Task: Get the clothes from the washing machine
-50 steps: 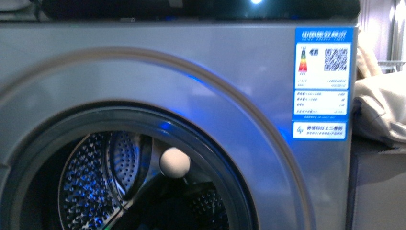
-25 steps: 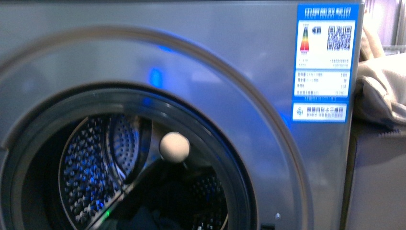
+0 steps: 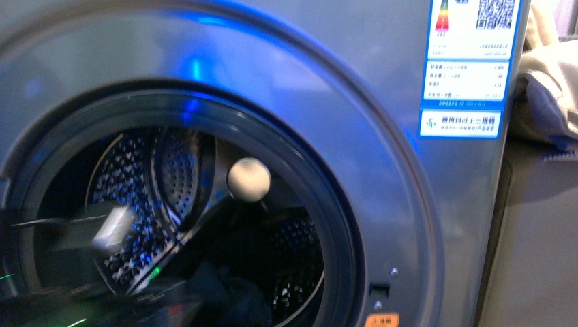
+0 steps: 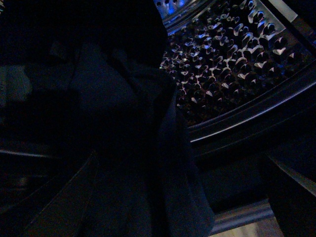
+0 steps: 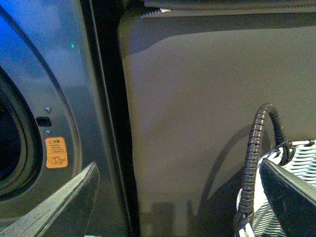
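Observation:
The grey washing machine (image 3: 354, 102) fills the front view, its door open and the perforated steel drum (image 3: 136, 184) showing. Dark navy clothes (image 3: 232, 296) lie at the bottom of the drum. My left arm is a dark blur (image 3: 102, 231) at the lower left of the drum mouth. In the left wrist view, my left gripper (image 4: 182, 207) is open inside the drum, with folded navy fabric (image 4: 128, 143) right before it, between the jaws. My right gripper (image 5: 180, 212) is open and empty outside the machine, beside its front panel (image 5: 49, 74).
A pale round knob (image 3: 249, 178) sits inside the drum. A blue-white label (image 3: 470, 61) and an orange sticker (image 5: 56, 152) are on the machine. Beige cushions (image 3: 545, 88) lie right of it. A grey panel (image 5: 207, 123), a black corrugated cable (image 5: 254, 163) and a white-and-grey woven basket (image 5: 296, 163) face the right gripper.
The front view has dropped lower, so the machine's label and drum have slid upward. My left arm has come into view at the drum mouth's lower left.

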`<state>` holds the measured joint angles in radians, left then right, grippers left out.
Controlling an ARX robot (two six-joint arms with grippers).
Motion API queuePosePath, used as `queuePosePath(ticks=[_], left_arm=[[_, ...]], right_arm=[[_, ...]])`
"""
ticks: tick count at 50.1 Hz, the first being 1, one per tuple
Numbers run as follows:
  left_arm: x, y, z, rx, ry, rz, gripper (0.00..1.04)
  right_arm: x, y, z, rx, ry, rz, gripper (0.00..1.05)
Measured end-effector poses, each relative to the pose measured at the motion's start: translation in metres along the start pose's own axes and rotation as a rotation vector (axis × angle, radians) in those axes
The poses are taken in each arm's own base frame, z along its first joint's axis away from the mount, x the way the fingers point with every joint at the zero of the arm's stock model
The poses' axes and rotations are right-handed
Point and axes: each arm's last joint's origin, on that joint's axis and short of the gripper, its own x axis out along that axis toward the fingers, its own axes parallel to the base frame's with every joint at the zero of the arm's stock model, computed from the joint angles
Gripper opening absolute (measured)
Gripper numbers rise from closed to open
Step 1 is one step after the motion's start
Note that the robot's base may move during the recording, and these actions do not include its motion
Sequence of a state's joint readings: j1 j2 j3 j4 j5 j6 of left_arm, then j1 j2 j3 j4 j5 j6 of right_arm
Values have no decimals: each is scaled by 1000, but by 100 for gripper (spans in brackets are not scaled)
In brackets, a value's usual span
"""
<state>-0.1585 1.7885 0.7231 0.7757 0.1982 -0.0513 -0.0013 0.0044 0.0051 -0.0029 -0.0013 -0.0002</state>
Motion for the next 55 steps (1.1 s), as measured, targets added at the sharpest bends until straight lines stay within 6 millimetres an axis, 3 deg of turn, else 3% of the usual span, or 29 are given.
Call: queuePosePath(ticks=[17, 45, 55], left_arm=[[59, 5, 4, 25, 46, 54, 98], [151, 34, 18, -17, 120, 136, 98], [171, 42, 13, -55, 156, 144, 98]], right_arm=[[0, 0, 0, 0, 0, 0, 97], [0, 0, 0, 0, 0, 0, 97], [0, 0, 0, 0, 0, 0, 97]])
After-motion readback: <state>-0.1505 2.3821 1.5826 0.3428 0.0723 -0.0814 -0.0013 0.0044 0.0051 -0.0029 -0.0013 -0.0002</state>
